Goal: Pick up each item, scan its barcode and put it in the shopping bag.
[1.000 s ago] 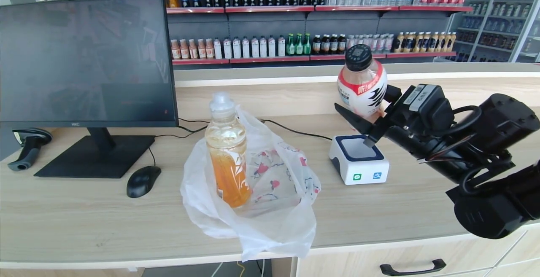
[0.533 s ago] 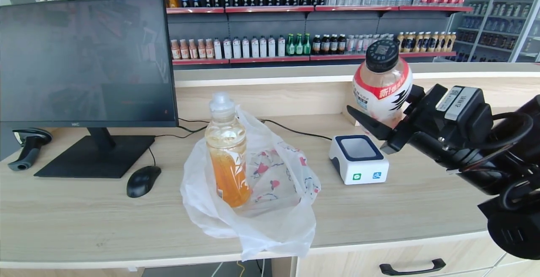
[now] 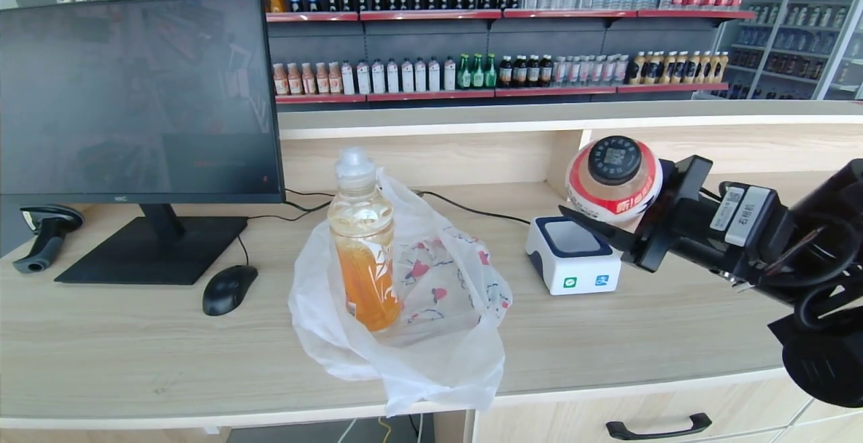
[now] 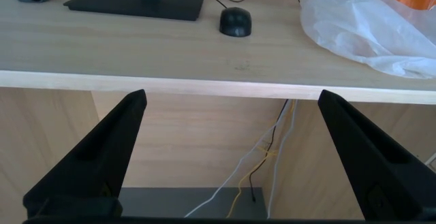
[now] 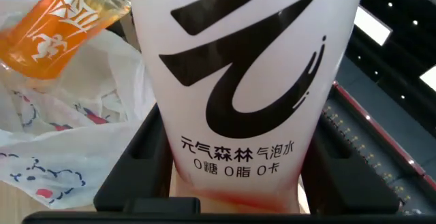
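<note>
- At the scanner's [image 3: 573, 254] 1 o'clock you see the white bottle [image 3: 612, 174], clamped in the right gripper [image 3: 610, 197]; it has tipped from upright, cap now toward you.
- Judge the scan in hand; the shopping bag [image 3: 431, 321] waits at the scanner's 9 o'clock.
- Left gripper [image 4: 231, 156]: fingers apart, below the counter [image 4: 136, 54].

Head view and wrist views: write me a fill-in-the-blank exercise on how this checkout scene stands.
1. The right gripper is shut on a white bottle with a ____ cap.
2. The orange drink bottle stands ____ in the shopping bag.
3. The scanner box sits on the counter to the robot's ____ of the bag.
4. The left gripper, below the counter's edge, is ____.
Missing words: black; upright; right; open.
</note>
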{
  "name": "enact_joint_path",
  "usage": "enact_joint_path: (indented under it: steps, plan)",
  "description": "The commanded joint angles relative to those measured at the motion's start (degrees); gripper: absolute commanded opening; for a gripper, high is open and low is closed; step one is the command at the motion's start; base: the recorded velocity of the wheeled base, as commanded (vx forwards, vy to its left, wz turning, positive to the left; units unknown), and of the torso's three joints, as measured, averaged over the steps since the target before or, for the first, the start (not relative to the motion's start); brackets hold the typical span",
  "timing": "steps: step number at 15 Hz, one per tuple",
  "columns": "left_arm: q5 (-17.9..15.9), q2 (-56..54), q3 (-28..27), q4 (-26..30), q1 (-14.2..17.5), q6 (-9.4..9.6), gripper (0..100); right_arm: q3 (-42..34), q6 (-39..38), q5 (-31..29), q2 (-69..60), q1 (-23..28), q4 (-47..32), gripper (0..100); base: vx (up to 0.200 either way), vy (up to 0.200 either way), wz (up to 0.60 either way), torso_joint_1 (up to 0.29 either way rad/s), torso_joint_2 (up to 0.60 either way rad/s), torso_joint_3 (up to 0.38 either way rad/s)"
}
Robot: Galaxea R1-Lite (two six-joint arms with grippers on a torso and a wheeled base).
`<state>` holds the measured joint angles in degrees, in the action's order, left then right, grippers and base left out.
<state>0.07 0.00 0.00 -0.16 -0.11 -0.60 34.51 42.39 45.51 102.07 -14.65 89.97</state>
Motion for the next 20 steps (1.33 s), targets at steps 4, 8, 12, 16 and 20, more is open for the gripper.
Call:
enact_joint_path:
  steps: [4,8,12,16,20]
  plan:
    - [0.0,0.0,0.0,0.0,0.0,-0.02,100,9.5,3.8,1.1,9.7,3.5,0.0,0,0.0,0.0,0.0,0.0,0.0,0.0]
    - [0.0,0.0,0.0,0.0,0.0,-0.02,100,10.1,4.5,2.2,13.2,5.4,0.0,0,0.0,0.0,0.0,0.0,0.0,0.0]
    - [0.0,0.0,0.0,0.0,0.0,-0.02,100,10.6,8.1,3.1,13.9,5.2,0.0,0,0.0,0.0,0.0,0.0,0.0,0.0]
    - [0.0,0.0,0.0,0.0,0.0,-0.02,100,9.8,10.6,3.1,13.9,4.2,0.0,0,0.0,0.0,0.0,0.0,0.0,0.0]
    - [0.0,0.0,0.0,0.0,0.1,-0.02,100,10.0,13.0,3.1,15.6,2.0,0.0,0,0.0,0.0,0.0,0.0,0.0,0.0]
